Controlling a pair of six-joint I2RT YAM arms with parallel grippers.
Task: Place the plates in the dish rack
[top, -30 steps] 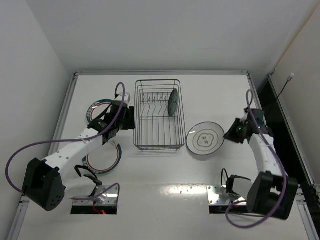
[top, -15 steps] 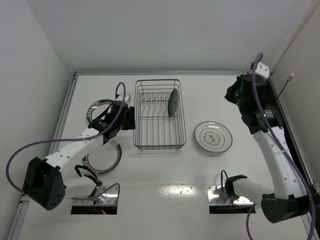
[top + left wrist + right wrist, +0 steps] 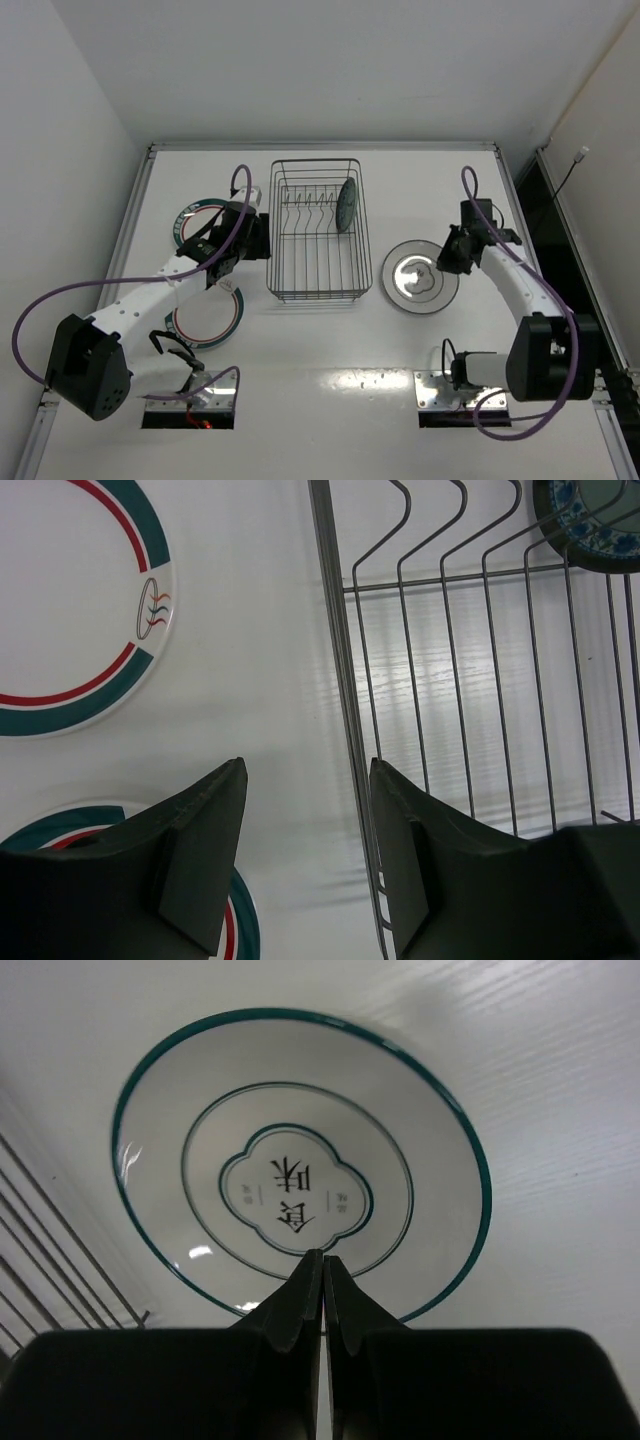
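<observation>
The plate (image 3: 408, 281) lies flat on the desk (image 3: 320, 350) at 3 o'clock from the rack (image 3: 318, 296), directly beneath the nearer right tool (image 3: 313, 1260), which is pinched closed on nothing, while the left tool (image 3: 305, 770) gapes open at the rack's 9 o'clock.

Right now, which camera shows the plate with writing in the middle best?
The right wrist view: the plate fills the picture, writing and green rim plain. The top view shows it small beside the dish rack, partly under the right arm. The left wrist view misses it.
</observation>
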